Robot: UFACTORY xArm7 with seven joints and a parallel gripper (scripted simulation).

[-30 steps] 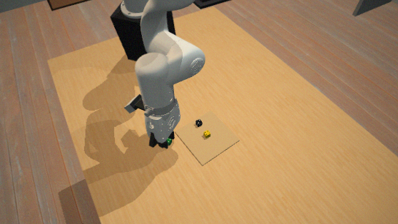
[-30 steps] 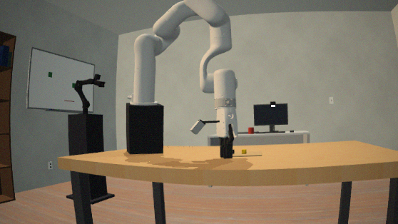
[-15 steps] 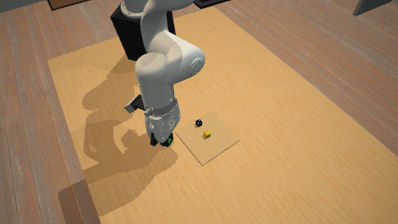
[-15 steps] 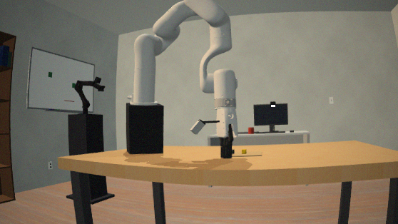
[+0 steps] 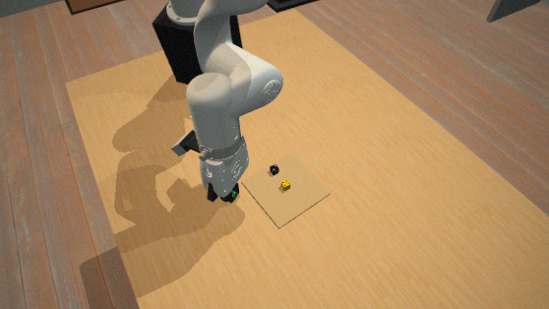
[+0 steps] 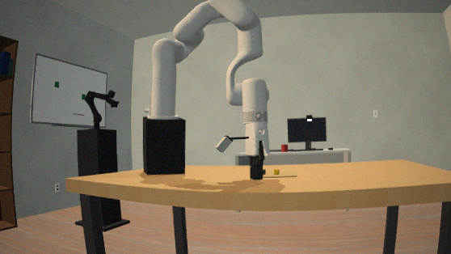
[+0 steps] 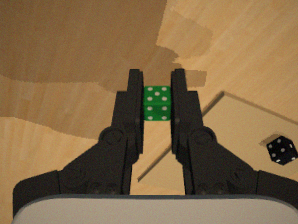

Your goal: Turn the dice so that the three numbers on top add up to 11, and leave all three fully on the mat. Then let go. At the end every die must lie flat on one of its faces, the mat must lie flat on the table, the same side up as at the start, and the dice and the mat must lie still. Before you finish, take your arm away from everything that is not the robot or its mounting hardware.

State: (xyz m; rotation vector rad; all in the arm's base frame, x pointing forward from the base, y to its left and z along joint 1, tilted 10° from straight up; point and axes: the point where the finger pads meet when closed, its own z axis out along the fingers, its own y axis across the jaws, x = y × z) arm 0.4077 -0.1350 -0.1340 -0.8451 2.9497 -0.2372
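Note:
My gripper (image 5: 226, 196) (image 6: 256, 175) (image 7: 157, 87) is down at the table, just left of the mat, and shut on the green die (image 5: 234, 195) (image 7: 157, 103). The die shows five white pips on top in the wrist view and lies off the mat. The tan square mat (image 5: 300, 202) (image 7: 246, 129) (image 6: 288, 176) lies flat on the table. A black die (image 5: 274, 170) (image 7: 281, 149) stands near the mat's far corner. A yellow die (image 5: 285, 185) (image 6: 276, 171) sits near the mat's middle. Their top faces are too small to read.
The arm's black base block (image 5: 179, 44) (image 6: 163, 145) stands at the far side of the wooden table (image 5: 394, 197) (image 6: 323, 186). The arm's shadow falls left of the gripper.

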